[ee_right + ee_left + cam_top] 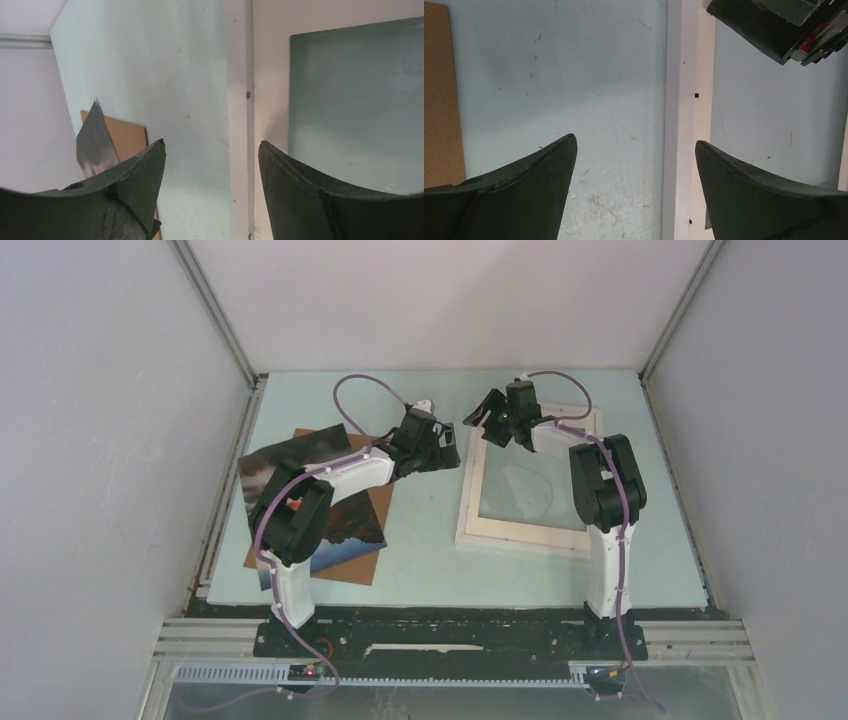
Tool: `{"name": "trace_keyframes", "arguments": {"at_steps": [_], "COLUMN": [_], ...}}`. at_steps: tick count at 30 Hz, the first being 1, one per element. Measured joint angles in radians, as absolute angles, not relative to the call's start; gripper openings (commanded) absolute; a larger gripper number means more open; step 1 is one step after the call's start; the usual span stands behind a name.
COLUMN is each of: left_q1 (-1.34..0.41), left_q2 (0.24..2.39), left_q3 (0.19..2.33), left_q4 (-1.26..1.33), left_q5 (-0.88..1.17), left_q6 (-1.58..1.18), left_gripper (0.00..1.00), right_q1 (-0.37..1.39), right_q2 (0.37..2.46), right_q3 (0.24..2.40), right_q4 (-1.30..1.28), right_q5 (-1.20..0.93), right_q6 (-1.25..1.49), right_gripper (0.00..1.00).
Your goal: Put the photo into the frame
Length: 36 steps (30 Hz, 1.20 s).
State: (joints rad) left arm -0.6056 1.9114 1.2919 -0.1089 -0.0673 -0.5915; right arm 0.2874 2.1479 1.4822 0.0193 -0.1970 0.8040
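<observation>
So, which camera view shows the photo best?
The top external view: the photo lies on the brown backing board, partly hidden by the left arm. The right wrist view shows only a grey sliver, probably its raised corner. The left wrist view shows none of it.

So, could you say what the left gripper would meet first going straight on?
Likely the frame's white side rail, just right of centre between the left gripper's open fingers; possibly the bare table beside it, depth being unclear.

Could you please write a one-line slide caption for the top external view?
Open left gripper and open right gripper poised by the frame; the photo rests on the backing board.
</observation>
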Motion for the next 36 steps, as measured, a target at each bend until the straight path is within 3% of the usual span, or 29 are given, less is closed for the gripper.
{"name": "trace_keyframes", "arguments": {"at_steps": [17, 28, 33, 36], "left_q1": [-0.606, -0.563, -0.354, -0.172], "left_q2": [1.816, 1.216, 0.928, 0.862], "left_q3": [1.193, 0.936, 0.775, 0.718], "left_q4": [-0.117, -0.437, -0.563, -0.615], "left_q5": [-0.010, -0.107, -0.165, -0.185], "left_q6": [-0.610, -0.632, -0.714, -0.761], "left_gripper": [1.00, 1.00, 1.00, 1.00], "right_q1": [0.276, 0.375, 0.481, 0.566], "right_q2": [2.041, 1.960, 1.995, 2.032], "right_q3": [1.282, 1.281, 1.310, 1.334], "right_q4": [0.150, 0.213, 0.256, 0.258], "right_q5": [-0.408, -0.519, -0.579, -0.581], "right_q6": [0.760, 0.704, 0.748, 0.750], "right_gripper": [0.80, 0.78, 0.77, 0.77]}}
